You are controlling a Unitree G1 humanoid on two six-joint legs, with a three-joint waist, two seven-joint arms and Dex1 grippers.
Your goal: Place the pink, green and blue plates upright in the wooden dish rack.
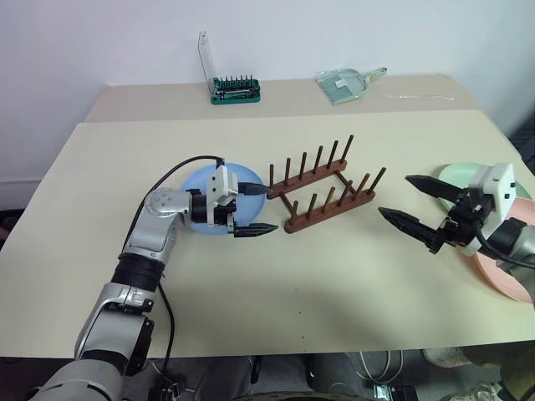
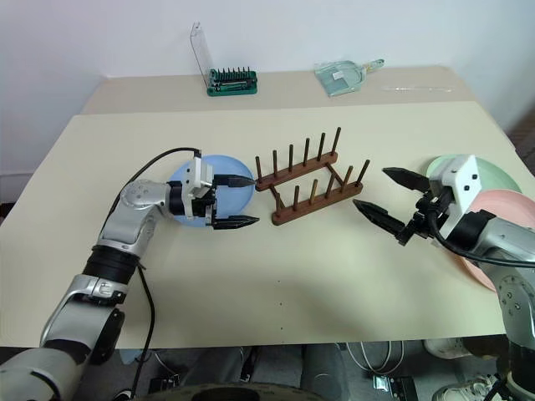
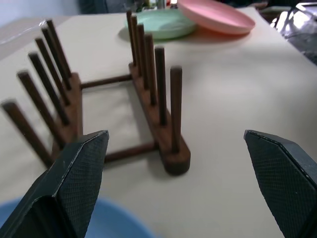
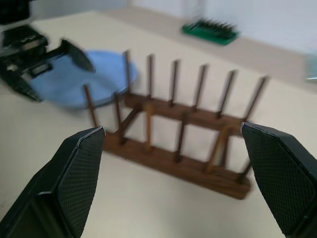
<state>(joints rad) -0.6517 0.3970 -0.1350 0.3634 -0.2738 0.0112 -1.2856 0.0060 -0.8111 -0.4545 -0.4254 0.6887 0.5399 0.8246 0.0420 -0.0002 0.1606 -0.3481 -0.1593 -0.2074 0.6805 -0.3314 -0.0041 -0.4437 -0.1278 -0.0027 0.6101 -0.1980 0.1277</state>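
Observation:
The blue plate (image 1: 245,176) lies flat on the table just left of the wooden dish rack (image 1: 326,185), which stands empty at mid-table. My left gripper (image 1: 272,209) hovers open over the plate's right edge, pointing at the rack's near end, and hides part of the plate. At the right edge of the table the green plate (image 1: 456,174) and the pink plate (image 1: 504,278) lie flat side by side, partly hidden by my right arm. My right gripper (image 1: 394,195) is open and empty, right of the rack and pointing toward it.
A green tray of screwdriver bits (image 1: 236,90) with an upright clear lid stands on the far table. A clear plastic item (image 1: 343,83) lies to its right. Bare tabletop (image 1: 334,284) stretches in front of the rack to the near edge.

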